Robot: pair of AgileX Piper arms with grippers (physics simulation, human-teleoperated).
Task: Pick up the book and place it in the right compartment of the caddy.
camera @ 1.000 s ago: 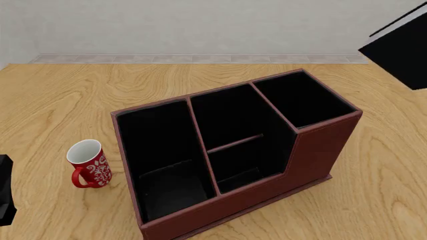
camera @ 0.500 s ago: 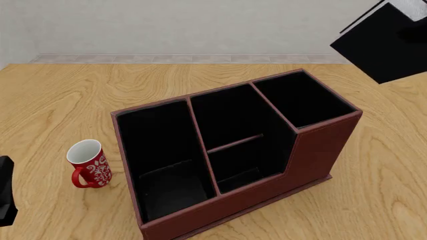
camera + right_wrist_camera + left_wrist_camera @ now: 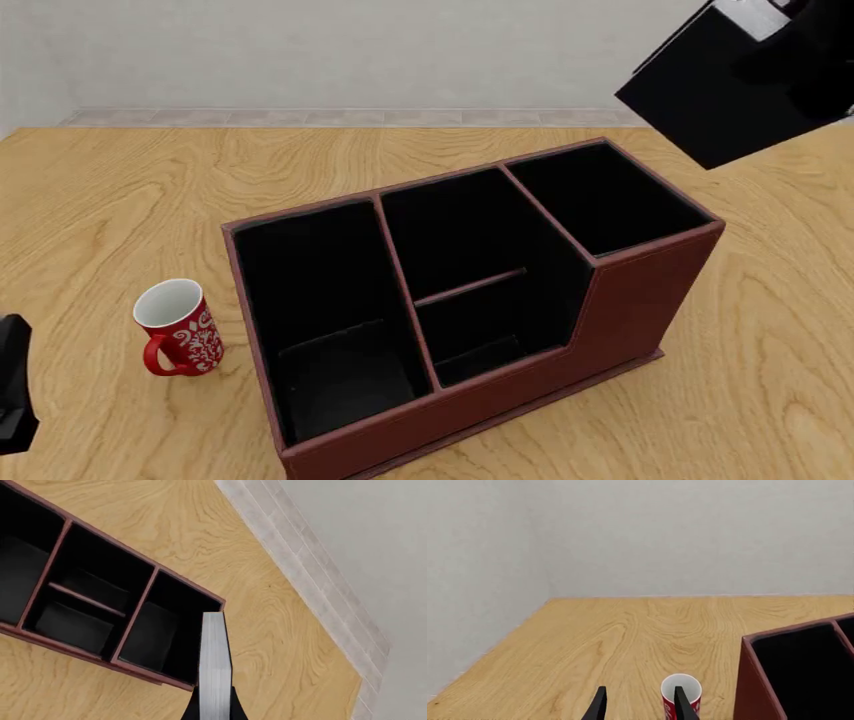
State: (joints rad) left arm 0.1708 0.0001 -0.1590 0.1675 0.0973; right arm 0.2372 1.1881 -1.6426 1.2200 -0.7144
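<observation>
Book (image 3: 727, 95) aloft, has shifted nearer caddy (image 3: 641, 290), now above and just beyond right compartment (image 3: 607, 200). Right gripper (image 3: 213, 702) clenched on book. Lowering looks next. Left gripper (image 3: 637, 705) released, idle.

Place: a bare simulated tabletop room, not a furnished home or shop.
Surface: a light wood-grain table (image 3: 120, 190) fills the near and middle ground.
Walls: plain pale grey wall (image 3: 334, 50) at the far side, with a tiled strip (image 3: 334, 117) along its foot.
Objects: a reddish-brown caddy (image 3: 641, 290) and, left of it, a red patterned mug (image 3: 178, 328).
Look: flat, clean render.
</observation>
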